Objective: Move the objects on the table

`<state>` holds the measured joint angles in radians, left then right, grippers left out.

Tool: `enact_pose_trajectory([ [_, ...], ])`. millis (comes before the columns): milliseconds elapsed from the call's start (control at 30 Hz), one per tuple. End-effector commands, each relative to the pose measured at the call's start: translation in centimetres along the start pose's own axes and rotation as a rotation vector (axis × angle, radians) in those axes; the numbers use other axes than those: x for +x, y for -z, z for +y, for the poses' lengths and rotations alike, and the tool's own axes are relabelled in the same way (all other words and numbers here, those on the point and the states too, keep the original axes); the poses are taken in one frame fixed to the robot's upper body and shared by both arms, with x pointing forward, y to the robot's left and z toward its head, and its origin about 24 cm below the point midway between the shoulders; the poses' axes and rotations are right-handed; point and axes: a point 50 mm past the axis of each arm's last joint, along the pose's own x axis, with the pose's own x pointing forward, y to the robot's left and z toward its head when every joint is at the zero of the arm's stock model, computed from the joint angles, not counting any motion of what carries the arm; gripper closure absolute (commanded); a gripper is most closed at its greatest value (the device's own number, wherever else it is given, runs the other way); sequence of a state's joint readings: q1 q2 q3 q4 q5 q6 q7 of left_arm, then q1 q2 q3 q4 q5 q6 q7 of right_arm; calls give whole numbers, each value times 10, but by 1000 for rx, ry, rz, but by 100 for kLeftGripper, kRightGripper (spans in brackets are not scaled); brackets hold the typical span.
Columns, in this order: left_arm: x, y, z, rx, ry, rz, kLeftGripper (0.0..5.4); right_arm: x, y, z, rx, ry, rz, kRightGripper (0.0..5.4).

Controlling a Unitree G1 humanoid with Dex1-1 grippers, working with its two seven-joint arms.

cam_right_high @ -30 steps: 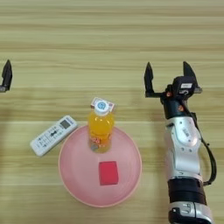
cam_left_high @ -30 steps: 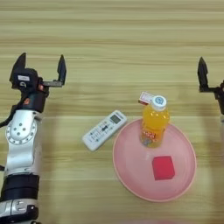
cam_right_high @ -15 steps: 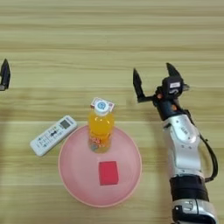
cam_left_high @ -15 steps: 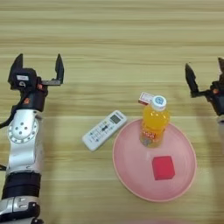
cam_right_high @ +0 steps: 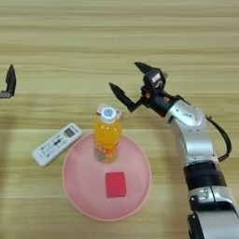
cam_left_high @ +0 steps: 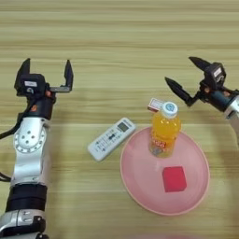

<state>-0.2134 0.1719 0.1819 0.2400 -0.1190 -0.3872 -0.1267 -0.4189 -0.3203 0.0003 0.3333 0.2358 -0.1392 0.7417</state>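
My right gripper hung spread, right of the bottle | left gripper spread, far left | red cube lay on pink plate | remote just left of plate | box behind bottle

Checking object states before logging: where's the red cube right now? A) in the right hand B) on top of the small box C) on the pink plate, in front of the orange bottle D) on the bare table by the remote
C: the red cube lies flat on the pink plate, nearer the camera than the orange bottle, and the open right hand is well clear of it.
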Motion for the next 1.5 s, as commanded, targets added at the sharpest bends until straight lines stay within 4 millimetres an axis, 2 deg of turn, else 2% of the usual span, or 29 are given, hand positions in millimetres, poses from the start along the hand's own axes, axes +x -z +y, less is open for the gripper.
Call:
enact_pose_trajectory([
  [33,-3,6,-5,11,4,55,3,9,4,-6,85,-108,76,0],
  [633,-12,17,-14,-15,15,159,3,30,37,-1,165,-263,298,0],
  [833,-12,18,-14,-14,18,163,3,30,49,5,203,-311,365,0],
  [1200,-12,19,-15,-15,22,164,3,21,72,6,163,-331,552,0],
  [1500,-13,18,-15,-9,28,161,3,22,78,9,188,-318,590,0],
])
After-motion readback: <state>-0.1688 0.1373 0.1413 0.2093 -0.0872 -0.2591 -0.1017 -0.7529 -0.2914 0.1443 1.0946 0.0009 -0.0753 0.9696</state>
